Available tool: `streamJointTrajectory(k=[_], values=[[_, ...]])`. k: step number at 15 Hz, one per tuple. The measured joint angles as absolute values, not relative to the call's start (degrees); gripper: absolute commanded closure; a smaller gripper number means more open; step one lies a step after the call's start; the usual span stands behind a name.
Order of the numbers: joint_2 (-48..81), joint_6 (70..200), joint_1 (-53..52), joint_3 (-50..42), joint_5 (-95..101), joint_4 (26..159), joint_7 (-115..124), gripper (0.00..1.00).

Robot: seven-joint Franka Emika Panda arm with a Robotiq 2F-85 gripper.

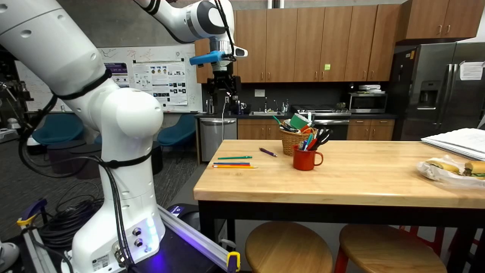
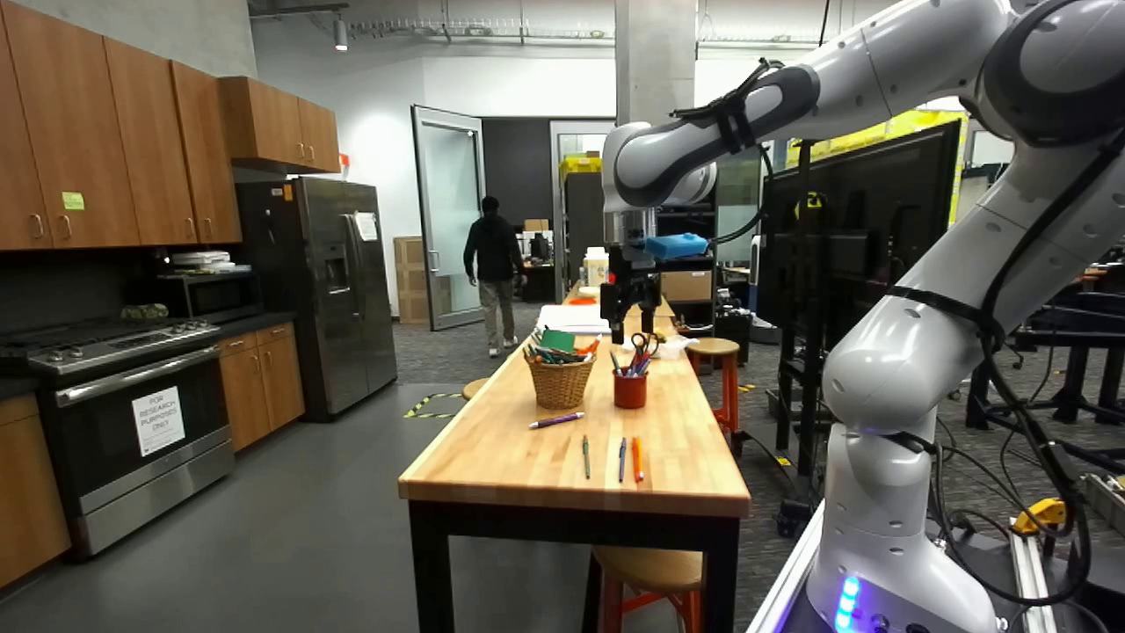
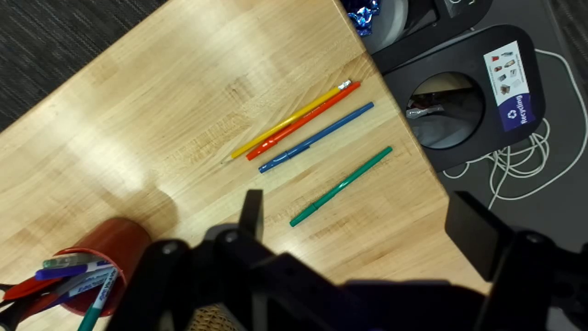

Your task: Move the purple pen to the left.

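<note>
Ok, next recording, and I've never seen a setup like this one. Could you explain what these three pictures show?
The white machine is a robot arm, steered by a person. The black part at its end is the gripper, which does the grasping. Two pictures come from cameras outside the robot, looking at the table from different places; the third comes from a camera on the wrist, looking down past the gripper.

On the table, a green pen, a blue pen, a red-orange pen and a yellow pencil lie roughly side by side. The purple pen, the one to be moved, lies apart from them, near the wicker basket. A red mug stands beside the basket; both hold smaller things. Farther along are sandwich pieces.

The gripper is open and holds nothing.
</note>
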State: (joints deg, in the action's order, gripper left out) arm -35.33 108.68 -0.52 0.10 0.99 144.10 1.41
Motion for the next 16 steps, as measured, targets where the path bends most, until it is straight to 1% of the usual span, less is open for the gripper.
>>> streamJointTrajectory(k=[8,16], values=[[-34.19,109.66,-0.43,0.1,1.64,144.1,1.37,0.0],[-30.87,114.46,0.36,-0.32,4.72,144.05,0.42,0.0]])
